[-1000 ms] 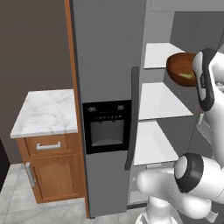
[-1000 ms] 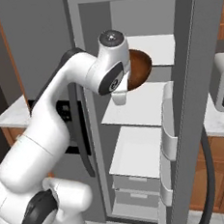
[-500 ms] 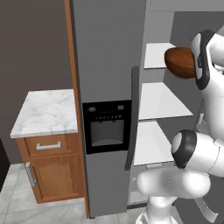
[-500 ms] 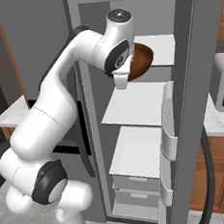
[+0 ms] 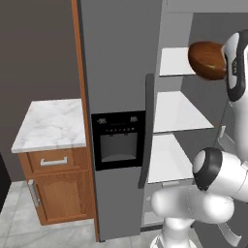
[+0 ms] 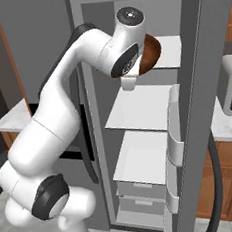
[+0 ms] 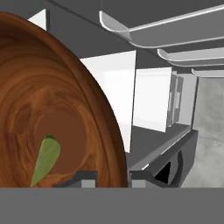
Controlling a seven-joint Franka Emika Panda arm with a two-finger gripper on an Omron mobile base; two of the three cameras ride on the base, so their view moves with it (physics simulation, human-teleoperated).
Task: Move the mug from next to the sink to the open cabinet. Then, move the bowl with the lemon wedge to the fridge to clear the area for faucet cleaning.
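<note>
Hand view: bowl point(image 7: 52, 113) carried to the fridge point(image 5: 121, 72).
Gripper point(image 7: 113, 177) clamps its rim, lemon wedge point(image 7: 45, 159) inside, level with the top shelf point(image 6: 168, 52).

**Legible text: none**

No words, brands, numbers or signs can be read. The black dispenser panel point(image 5: 118, 140) on the fridge point(image 5: 121, 72) door carries a row of tiny pale marks along its top, too small to make out. The bowl point(image 7: 52, 118), the white inner shelves point(image 6: 137, 108) and the marble countertop point(image 5: 51, 123) bear no lettering.
</note>
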